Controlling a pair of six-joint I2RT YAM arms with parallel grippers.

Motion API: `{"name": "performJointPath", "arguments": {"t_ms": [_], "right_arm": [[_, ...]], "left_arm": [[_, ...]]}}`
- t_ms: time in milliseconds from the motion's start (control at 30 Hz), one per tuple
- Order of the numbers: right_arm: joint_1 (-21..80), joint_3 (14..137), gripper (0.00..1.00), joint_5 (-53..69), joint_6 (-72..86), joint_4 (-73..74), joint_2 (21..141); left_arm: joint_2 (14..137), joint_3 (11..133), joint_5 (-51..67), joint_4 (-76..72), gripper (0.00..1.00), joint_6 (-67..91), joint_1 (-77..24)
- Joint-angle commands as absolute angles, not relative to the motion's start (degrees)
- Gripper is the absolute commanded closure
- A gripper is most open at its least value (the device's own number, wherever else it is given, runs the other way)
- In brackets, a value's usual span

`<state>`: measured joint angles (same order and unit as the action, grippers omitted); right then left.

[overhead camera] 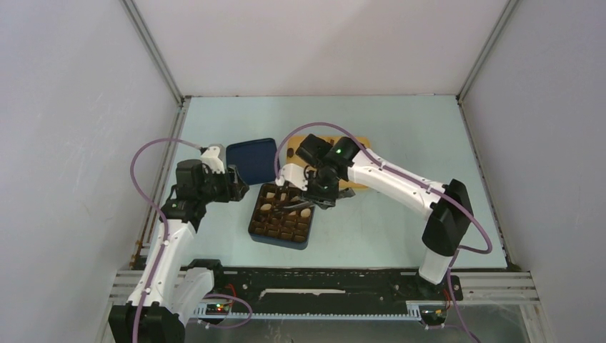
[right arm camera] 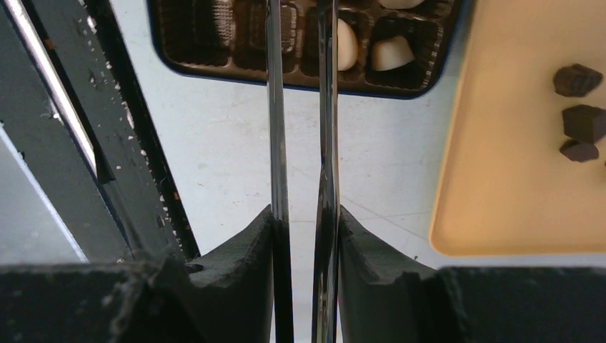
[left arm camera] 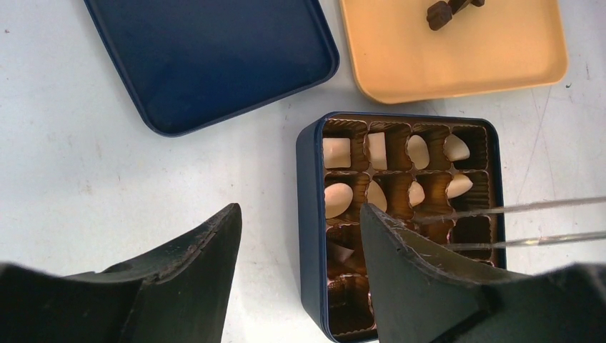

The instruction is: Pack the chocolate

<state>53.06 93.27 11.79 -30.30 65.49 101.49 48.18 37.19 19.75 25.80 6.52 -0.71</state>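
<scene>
The dark blue box with its brown gridded insert sits mid-table. Several cream-white chocolates fill its far cells, also seen in the right wrist view. At least four dark chocolates lie on the tan tray, two of them visible in the left wrist view. My right gripper is shut on metal tongs, whose arms reach over the box; their tips are hidden. My left gripper is open, held in the air to the left of the box.
The dark blue lid lies upside down behind the box, left of the tan tray. Only the right arm reaches over the box. The black rail runs along the table's near edge.
</scene>
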Motion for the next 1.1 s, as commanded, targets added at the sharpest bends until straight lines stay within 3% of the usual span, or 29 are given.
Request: {"name": "performJointPath", "arguments": {"t_ms": [0,367,1067], "right_arm": [[48.07,98.63,0.65,9.41,-27.02,61.68,100.88],[35.81,109.97,0.58,7.04,-20.80,58.77,114.44],[34.80,121.37,0.57,7.82,-19.63,60.91,129.03]], "left_arm": [[47.16,35.86,20.39,24.06,0.34,5.98,-0.18],[46.78,36.06,20.39,24.52,0.34,6.06,-0.18],[45.05,35.34,20.48,24.41,0.33,5.89,-0.18]]}}
